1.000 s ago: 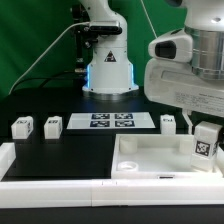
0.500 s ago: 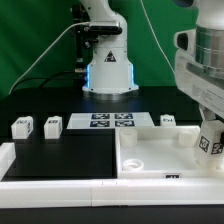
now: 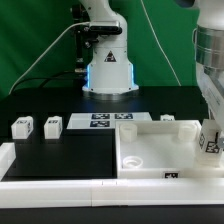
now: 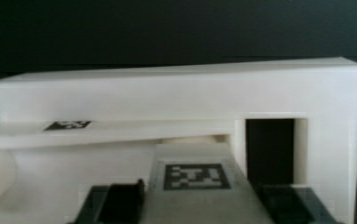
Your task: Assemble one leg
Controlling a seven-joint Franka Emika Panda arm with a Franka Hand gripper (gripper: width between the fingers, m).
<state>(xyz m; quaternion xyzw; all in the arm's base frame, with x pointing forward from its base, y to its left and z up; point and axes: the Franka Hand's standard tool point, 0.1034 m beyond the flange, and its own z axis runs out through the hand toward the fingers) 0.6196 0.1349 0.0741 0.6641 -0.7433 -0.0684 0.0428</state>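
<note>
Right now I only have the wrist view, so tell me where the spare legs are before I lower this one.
Observer: A spare leg and a second spare leg stand on the black table at the exterior view's left, well apart from the tabletop.
Operator: Count the rest.
Observer: A third spare leg sits just behind the tabletop's far wall, beside the marker board.
Operator: Place my end effector.
Observer: The end effector holds the held leg upright at the tabletop's right side in the exterior view.
</note>
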